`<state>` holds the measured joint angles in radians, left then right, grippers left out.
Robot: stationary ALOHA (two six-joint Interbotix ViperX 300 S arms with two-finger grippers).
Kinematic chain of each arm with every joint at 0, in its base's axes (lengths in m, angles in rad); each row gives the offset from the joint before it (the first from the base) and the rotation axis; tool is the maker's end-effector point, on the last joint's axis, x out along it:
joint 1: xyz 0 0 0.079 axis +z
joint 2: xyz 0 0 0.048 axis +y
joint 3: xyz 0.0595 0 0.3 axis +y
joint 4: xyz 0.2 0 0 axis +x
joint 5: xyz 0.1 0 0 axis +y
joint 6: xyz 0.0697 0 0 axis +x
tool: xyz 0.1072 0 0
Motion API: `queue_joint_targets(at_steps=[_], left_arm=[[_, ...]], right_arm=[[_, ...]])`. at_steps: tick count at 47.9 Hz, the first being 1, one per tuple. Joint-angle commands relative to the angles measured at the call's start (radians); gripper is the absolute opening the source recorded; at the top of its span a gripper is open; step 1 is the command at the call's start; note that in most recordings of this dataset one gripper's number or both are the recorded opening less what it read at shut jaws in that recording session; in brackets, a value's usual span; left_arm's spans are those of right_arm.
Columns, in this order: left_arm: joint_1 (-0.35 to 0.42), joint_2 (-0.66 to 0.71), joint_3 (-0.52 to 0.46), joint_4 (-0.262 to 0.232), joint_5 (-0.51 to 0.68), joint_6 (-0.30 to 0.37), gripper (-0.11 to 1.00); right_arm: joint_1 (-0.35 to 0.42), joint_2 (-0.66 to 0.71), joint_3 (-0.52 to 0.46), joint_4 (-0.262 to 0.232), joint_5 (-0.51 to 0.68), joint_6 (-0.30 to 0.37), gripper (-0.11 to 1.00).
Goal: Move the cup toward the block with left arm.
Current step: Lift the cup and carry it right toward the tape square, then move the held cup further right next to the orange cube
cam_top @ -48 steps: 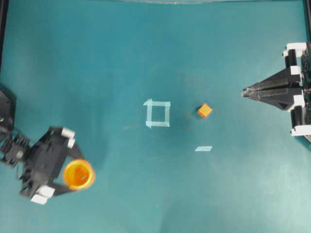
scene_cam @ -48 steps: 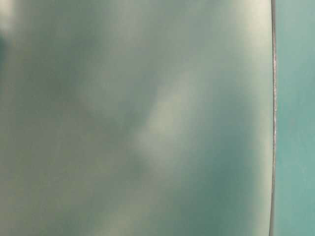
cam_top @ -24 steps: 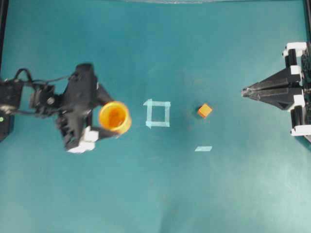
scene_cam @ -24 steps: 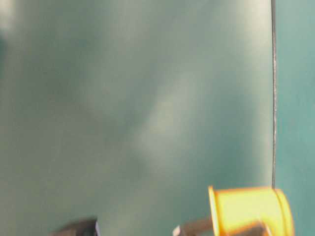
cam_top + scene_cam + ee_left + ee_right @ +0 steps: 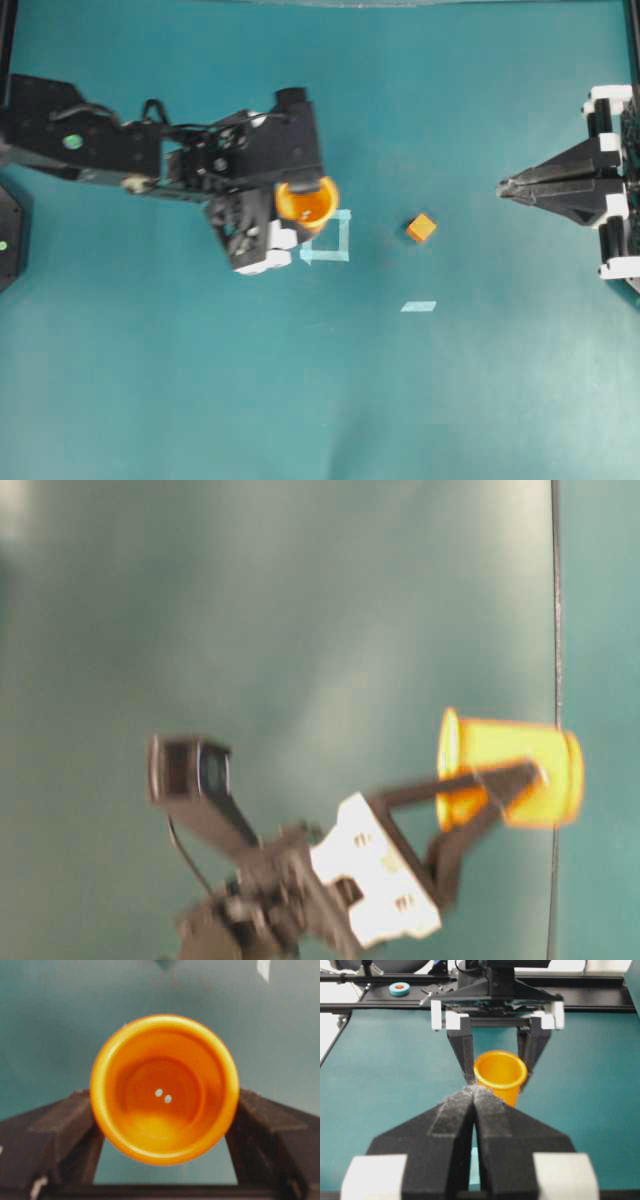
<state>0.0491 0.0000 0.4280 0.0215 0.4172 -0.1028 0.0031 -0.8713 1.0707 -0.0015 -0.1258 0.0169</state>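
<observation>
The orange cup (image 5: 306, 202) with its yellow rim hangs above the teal table, mouth up, and my left gripper (image 5: 301, 208) is shut on its sides. It fills the left wrist view, where the cup (image 5: 164, 1089) sits between both dark fingers (image 5: 67, 1130). The table-level view shows the cup (image 5: 510, 771) held clear of the surface. The block (image 5: 421, 228), a tiny orange cube, lies to the right of the cup with a gap between them. My right gripper (image 5: 503, 187) rests shut at the far right, and in its own view the cup (image 5: 500, 1075) stands beyond its tips (image 5: 472, 1091).
A square of pale tape (image 5: 326, 236) lies on the table just under and right of the cup. A short tape strip (image 5: 419, 306) lies below the block. The black left arm (image 5: 120, 150) stretches in from the left edge.
My left arm has carried the cup from the lower left corner up and rightward, reaching the tape square's left edge. The block and the right gripper have not moved.
</observation>
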Motion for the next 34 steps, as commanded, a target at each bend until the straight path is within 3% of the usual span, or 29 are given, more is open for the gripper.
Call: queue_joint_targets(at_steps=[1,15,34], left_arm=[[0.014,0.015,-0.077,0.003,0.0,0.002,0.69],[0.025,0.112,-0.202,0.003,0.006,0.006,0.69],[0.025,0.209,-0.302,0.003,0.006,0.041,0.69]], right_arm=[[0.002,0.0,-0.032,0.0,-0.003,-0.002,0.0],[0.002,-0.002,-0.037,0.0,-0.003,-0.002,0.0],[0.002,-0.002,-0.041,0.0,-0.003,-0.003,0.0]])
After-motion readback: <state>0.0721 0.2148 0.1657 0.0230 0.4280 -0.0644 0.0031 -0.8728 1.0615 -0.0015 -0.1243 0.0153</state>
